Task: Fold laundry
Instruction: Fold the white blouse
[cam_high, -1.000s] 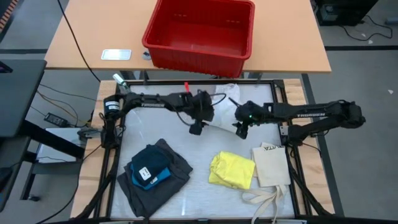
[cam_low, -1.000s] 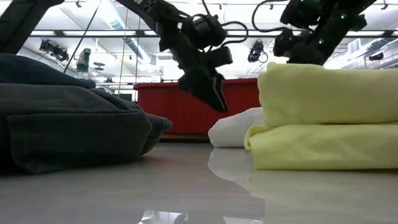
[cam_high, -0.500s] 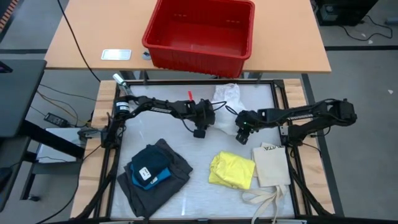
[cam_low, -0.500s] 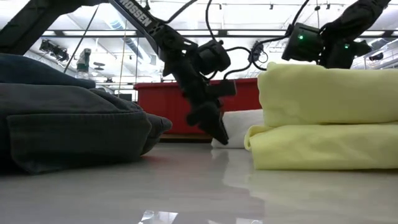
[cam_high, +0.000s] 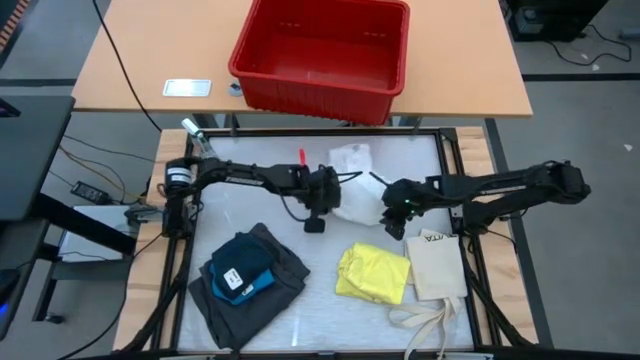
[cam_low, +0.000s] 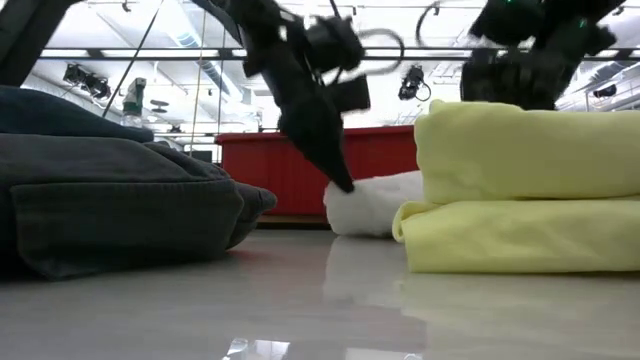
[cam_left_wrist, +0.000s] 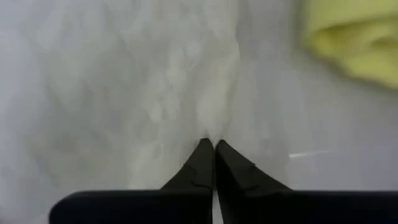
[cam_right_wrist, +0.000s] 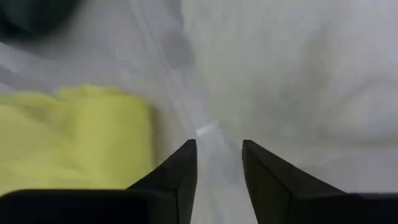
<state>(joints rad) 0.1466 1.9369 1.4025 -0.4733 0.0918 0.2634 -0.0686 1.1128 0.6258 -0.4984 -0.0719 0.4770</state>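
A crumpled white cloth (cam_high: 356, 188) lies on the white table between my two grippers; the low view shows it as a low white heap (cam_low: 378, 205). My left gripper (cam_high: 316, 222) is shut on its left edge. My right gripper (cam_high: 393, 228) stands open just right of the cloth, above bare table, with the folded yellow cloth (cam_high: 372, 272) on its near side. Dark grey shorts (cam_high: 250, 285) with a navy and blue piece (cam_high: 240, 270) on top lie at the near left. My left gripper (cam_left_wrist: 214, 144) pinches the white cloth's left edge (cam_left_wrist: 210, 130) between its two shut fingertips, where a crease runs into them. The fingers (cam_low: 340, 178) slant down from the upper left. The cloth lies slack on the table.
A cream tote bag (cam_high: 437, 265) with long straps lies right of the yellow cloth. A red bin (cam_high: 322, 55) stands on the wooden table beyond the far edge, next to a small white device (cam_high: 187, 87). Bare table shows at the near middle.
My left gripper has come down and toward the near edge onto the white cloth's left end and has shut on it. My right gripper has shifted a little toward the near edge. The white cloth now lies more spread out between the two grippers.
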